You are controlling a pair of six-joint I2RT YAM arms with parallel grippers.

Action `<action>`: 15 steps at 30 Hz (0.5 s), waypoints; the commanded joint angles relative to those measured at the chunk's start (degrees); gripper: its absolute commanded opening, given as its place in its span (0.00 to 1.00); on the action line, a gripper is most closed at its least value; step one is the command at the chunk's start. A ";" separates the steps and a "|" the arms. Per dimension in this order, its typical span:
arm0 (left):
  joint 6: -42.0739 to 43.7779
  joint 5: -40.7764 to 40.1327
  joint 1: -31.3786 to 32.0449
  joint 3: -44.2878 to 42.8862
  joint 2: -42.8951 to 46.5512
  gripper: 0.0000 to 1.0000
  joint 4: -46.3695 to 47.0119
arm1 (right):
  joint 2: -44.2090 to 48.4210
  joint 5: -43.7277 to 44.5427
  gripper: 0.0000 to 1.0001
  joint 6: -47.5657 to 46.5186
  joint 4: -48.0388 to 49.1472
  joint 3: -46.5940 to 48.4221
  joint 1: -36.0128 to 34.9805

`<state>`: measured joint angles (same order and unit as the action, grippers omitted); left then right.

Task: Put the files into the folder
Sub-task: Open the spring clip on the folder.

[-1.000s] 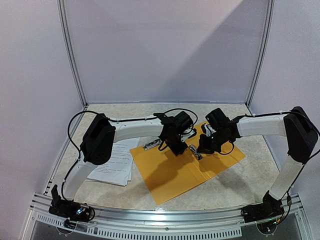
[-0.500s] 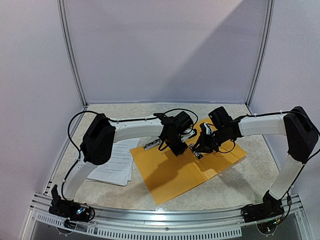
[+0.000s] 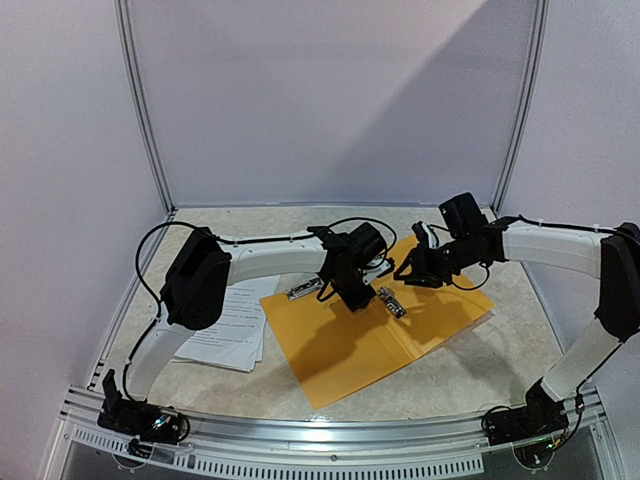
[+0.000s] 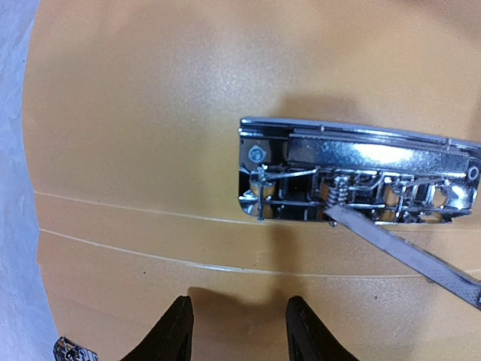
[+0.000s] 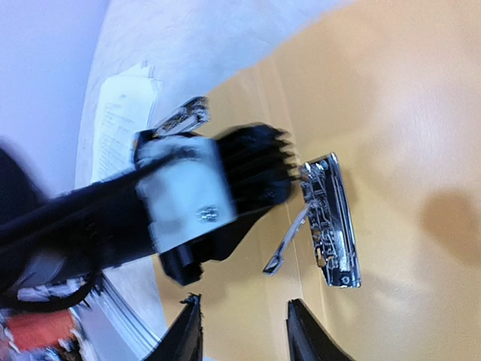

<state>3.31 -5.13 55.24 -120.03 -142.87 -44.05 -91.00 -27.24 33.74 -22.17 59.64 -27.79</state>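
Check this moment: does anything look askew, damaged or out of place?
Nothing damaged or spilled. The open folder lies diagonally on the table, with the lever of its metal clip raised, and the files sit beside it on the left, not yet inside.

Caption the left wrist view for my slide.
Open left gripper above the orange folder, near its chrome clip with lever swung out.

I am finding the files partly hiding under the left arm, their print too small to read. The folder and clip lever are running off the left wrist view. Blur is smearing the left arm in the right wrist view.
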 commanded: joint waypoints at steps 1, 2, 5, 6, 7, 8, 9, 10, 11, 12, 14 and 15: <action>1.12 2.58 2.15 3.35 -7.27 0.45 -7.01 | 3.93 -2.95 0.43 -17.09 -5.88 4.18 0.28; 1.17 2.64 2.16 3.26 -7.32 0.45 -6.95 | 4.74 -2.72 0.44 -20.28 -6.10 4.02 0.28; 1.17 2.66 2.19 3.13 -7.41 0.45 -7.04 | 9.10 -3.98 0.47 -36.12 -3.34 -0.18 0.09; 1.17 2.66 2.15 3.13 -7.35 0.45 -7.03 | 10.47 -5.57 0.48 -41.12 -1.79 -2.52 0.03; 1.17 2.71 2.17 3.12 -7.35 0.45 -7.04 | 12.85 -6.67 0.50 -50.15 0.62 -4.93 -0.43; 1.27 2.75 2.16 3.13 -7.37 0.45 -7.07 | 14.29 -6.99 0.53 -57.67 2.25 -7.60 -1.08; 1.28 2.75 2.21 3.12 -7.37 0.45 -7.03 | 16.11 -6.65 0.57 -63.65 3.51 -10.19 -1.91; 1.26 2.75 2.18 3.13 -7.42 0.45 -7.01 | 17.30 -6.26 0.59 -73.76 4.90 -12.58 -2.71; 1.33 2.75 2.15 3.13 -7.42 0.45 -7.03 | 18.93 -6.09 0.60 -79.58 6.18 -14.97 -3.21; 1.27 2.75 2.17 3.03 -7.44 0.45 -7.03 | 19.66 -6.02 0.60 -86.94 7.12 -16.61 -3.67; 1.26 2.75 2.16 3.04 -7.43 0.45 -7.04 | 19.27 -5.30 0.59 -95.94 9.46 -18.05 -3.87; 1.32 2.75 2.15 3.02 -7.43 0.45 -7.06 | 18.58 -4.60 0.58 -97.48 9.80 -17.61 -3.91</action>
<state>3.44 -4.71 55.24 -120.20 -143.00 -44.05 -71.88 -32.36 -35.79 -17.80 43.94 -31.09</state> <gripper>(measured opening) 0.446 0.595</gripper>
